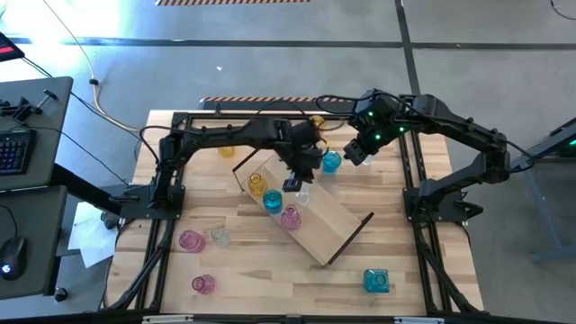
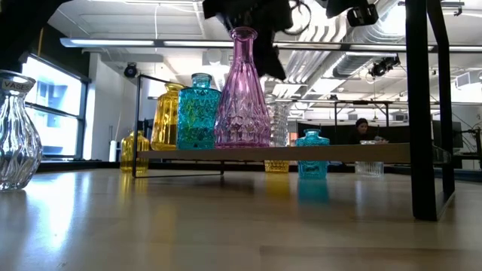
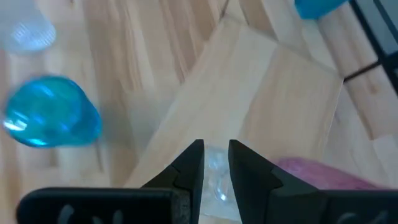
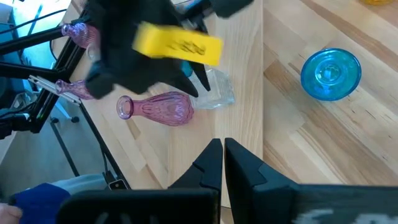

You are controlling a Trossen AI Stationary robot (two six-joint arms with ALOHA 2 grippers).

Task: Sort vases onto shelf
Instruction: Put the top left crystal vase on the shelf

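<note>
One clear vase [image 3: 216, 177], half-hidden behind tool fingers [image 3: 188, 168]

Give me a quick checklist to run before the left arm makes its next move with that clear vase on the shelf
1. Left gripper over the shelf: ok, it hangs above the board near the row of vases.
2. Clear vase between the left fingers: cannot tell, nor whether the fingers touch it.
3. Clear vase standing upright on the board: ok.
4. Room beside the pink vase next to it: not ok, they stand very close.
5. Right gripper clear of the left arm: ok, shut and hovering off to the side near the blue vase.
6. Amber vase and teal vase upright on the shelf: ok.
</note>
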